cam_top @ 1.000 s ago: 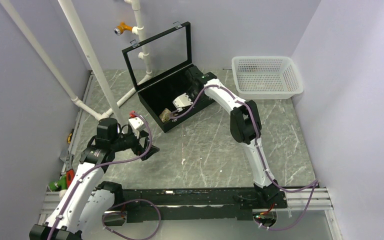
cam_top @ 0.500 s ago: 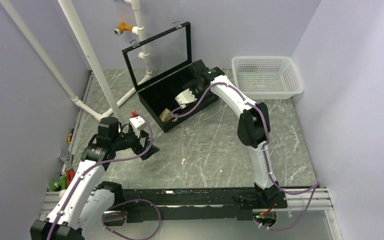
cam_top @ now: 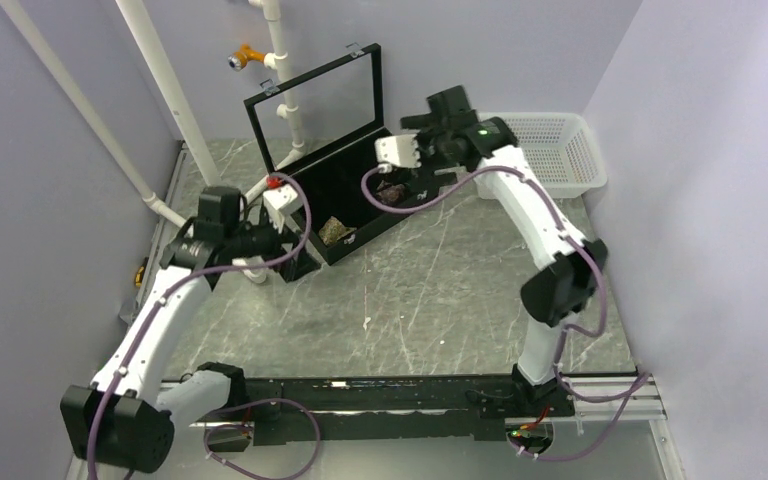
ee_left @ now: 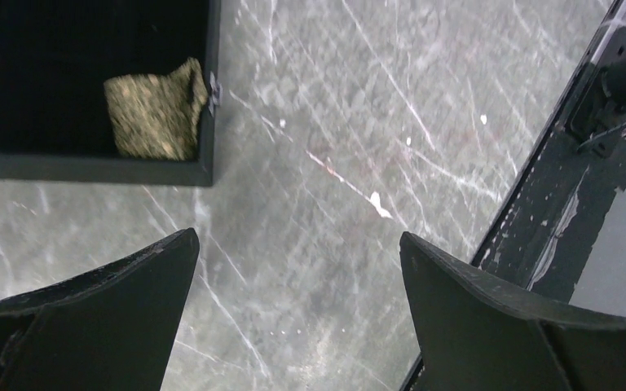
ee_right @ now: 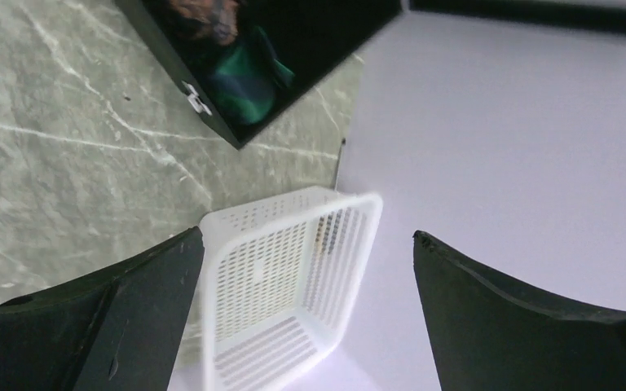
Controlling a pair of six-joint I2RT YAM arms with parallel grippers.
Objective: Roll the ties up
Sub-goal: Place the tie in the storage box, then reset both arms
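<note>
Beyond left hand (ee_left: pixel 297 244), tan tie (ee_left: pixel 156 120), inside case (ee_left: pixel 90 167)

Right hand (ee_right: pixel 307 238) lifted from the box (cam_top: pixel 380 232), apparently empty; left hand (ee_left: pixel 297 238) neared.

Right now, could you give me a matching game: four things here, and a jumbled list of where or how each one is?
Things:
1. tan tie
2. teal tie
3. white basket
4. box lid

Places or states:
A. standing open
B. on the table, outside the black box
C. in the box, beside the dark maroon tie
D. bundled alone in a box corner

Pairs: 1-D, 2-C, 3-B, 4-A
</note>
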